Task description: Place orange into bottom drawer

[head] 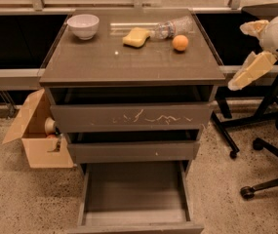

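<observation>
Orange [180, 43] sits on the cabinet top [129, 65], toward the back right, just beside the bottom end of a clear plastic bottle [171, 28] lying on its side. A yellow sponge [135, 37] lies to the left of the bottle and a white bowl [83, 26] stands at the back left corner.

Bottom drawer [133, 191] is pulled well out, its grey tray bare. The middle drawer [133, 151] and the scratched top drawer [131, 117] are each out a little.

Gripper [252, 71] hangs off the cabinet's right side at about top height, apart from the orange and holding nothing I can see. Its fingers are spread apart.

An open cardboard box [36, 138] stands on the floor to the left, and a chair base [270, 184] to the right.
</observation>
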Robot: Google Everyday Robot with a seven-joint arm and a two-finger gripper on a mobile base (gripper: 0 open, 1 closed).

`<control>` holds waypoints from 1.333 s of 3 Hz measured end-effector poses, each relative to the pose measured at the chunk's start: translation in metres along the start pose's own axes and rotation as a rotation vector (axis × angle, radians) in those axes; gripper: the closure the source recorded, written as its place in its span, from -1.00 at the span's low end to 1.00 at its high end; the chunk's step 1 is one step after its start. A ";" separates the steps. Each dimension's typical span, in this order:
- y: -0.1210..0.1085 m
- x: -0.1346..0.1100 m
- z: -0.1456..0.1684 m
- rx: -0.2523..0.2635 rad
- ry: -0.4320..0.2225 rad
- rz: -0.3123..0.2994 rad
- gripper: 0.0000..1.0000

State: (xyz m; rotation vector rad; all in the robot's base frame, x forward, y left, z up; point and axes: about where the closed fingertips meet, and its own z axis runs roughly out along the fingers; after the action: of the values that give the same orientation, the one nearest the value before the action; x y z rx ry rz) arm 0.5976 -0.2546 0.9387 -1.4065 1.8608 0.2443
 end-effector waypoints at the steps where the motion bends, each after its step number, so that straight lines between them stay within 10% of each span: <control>1: -0.030 0.000 0.024 0.011 -0.043 -0.001 -1.00; 4: -0.129 0.008 0.113 0.204 -0.119 0.147 -1.00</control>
State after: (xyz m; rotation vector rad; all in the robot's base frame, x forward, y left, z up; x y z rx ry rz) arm 0.7630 -0.2439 0.8936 -1.0966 1.8364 0.1999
